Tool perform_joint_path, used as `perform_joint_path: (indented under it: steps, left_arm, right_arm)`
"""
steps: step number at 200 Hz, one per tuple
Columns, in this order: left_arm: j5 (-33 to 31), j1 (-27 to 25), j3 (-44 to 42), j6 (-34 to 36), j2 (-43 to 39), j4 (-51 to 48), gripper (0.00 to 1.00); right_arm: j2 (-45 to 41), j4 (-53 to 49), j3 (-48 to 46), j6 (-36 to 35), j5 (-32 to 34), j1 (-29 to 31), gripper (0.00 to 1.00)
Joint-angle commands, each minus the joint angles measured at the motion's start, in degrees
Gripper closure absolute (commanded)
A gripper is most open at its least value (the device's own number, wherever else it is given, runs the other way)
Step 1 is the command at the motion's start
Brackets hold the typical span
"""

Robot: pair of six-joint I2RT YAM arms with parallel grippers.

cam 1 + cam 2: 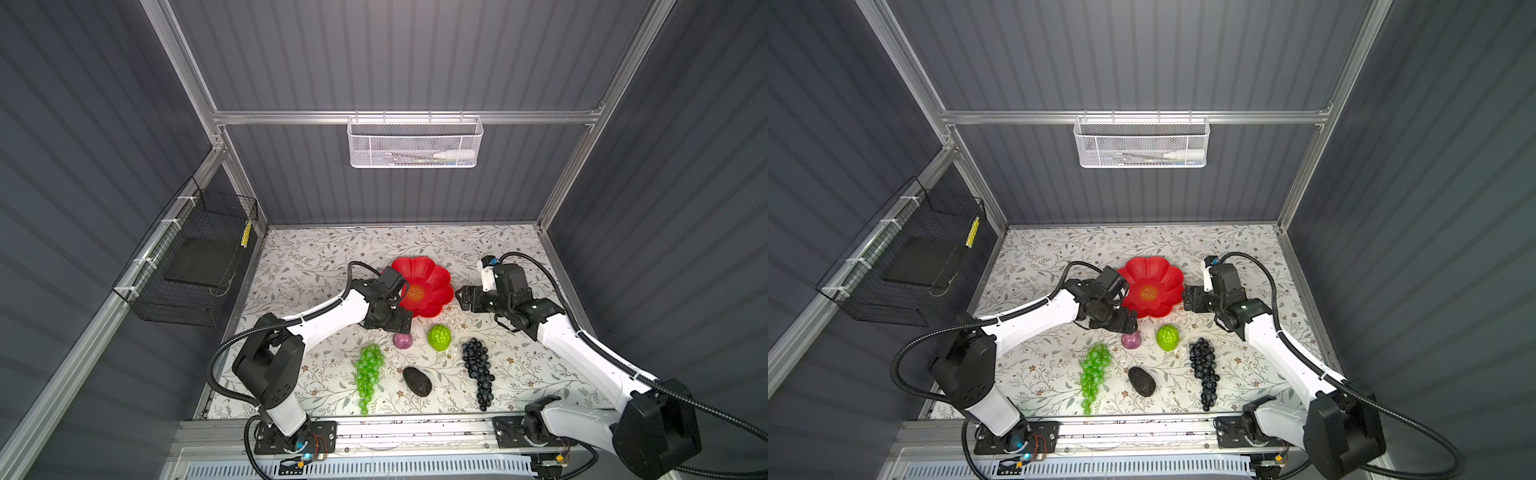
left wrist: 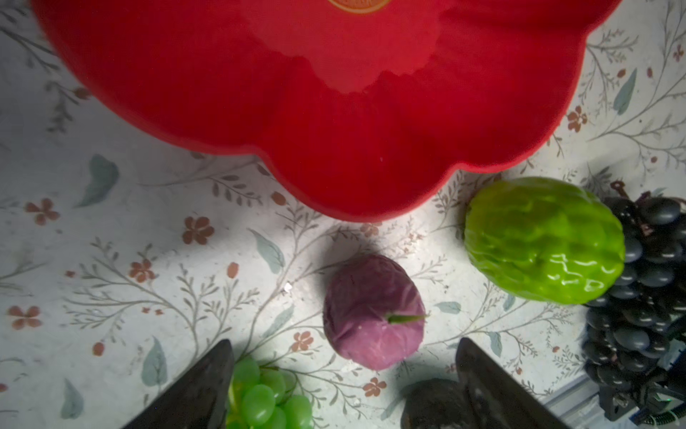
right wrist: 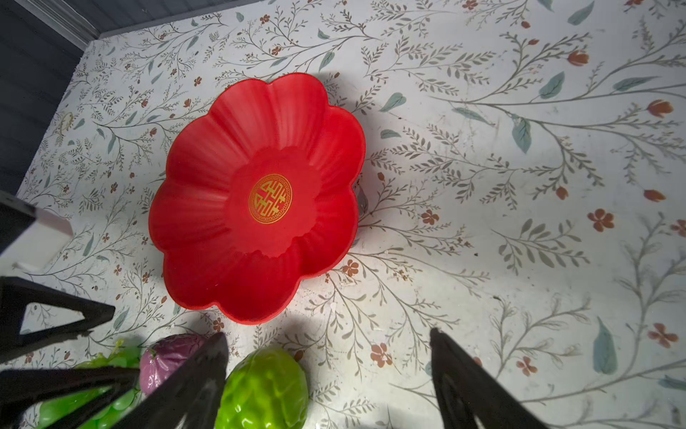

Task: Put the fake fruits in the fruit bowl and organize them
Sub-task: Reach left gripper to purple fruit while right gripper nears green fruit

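Observation:
The red flower-shaped fruit bowl (image 1: 432, 276) (image 3: 256, 148) stands empty at mid-table. In front of it lie the purple ball (image 1: 403, 340) (image 2: 373, 312), the bumpy lime-green fruit (image 1: 439, 337) (image 3: 263, 390), the green grape bunch (image 1: 368, 372), the dark grape bunch (image 1: 478, 370) and the black oval (image 1: 417, 380). My left gripper (image 1: 401, 328) (image 2: 344, 345) hangs open just above the purple ball, holding nothing. At the bowl's right edge my right gripper (image 1: 463, 297) (image 3: 328, 334) is open and holds nothing, with bare table between its fingers.
A white mesh basket (image 1: 414, 143) hangs on the back rail. On the left wall is a black wire basket (image 1: 191, 257). Grey panels enclose the floral table, and an aluminium rail (image 1: 415, 428) runs along its front edge.

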Motion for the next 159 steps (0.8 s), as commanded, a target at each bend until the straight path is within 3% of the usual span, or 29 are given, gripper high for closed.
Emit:
perform_joint_path:
  steps: [1,58,82,123,159]
  left_arm:
    - [1.4,-0.8,1.7,-2.0,2.7,-2.1,0.07]
    - [3.3,-2.0,3.6,-1.7,9.2,-2.4,0.18]
    - [2.9,-2.1,3.2,-2.0,9.3,-2.5,0.20]
    - [3.3,-2.1,3.4,-2.1,10.5,-2.9,0.36]
    - [4.1,-2.1,2.7,-2.0,9.2,-4.5,0.40]
  right_arm:
    - [0.7,3.7,0.4,0.9,-1.5,0.4,0.15]
    - [2.3,5.8,-0.6,1.6,-3.5,0.4,0.15]
    - [2.7,6.9,-1.3,1.9,-3.8,0.5,0.15]
    - [3.9,7.7,-1.4,2.1,-4.6,0.4,0.15]
    - [3.6,8.1,-1.6,2.0,-4.3,0.5,0.15]
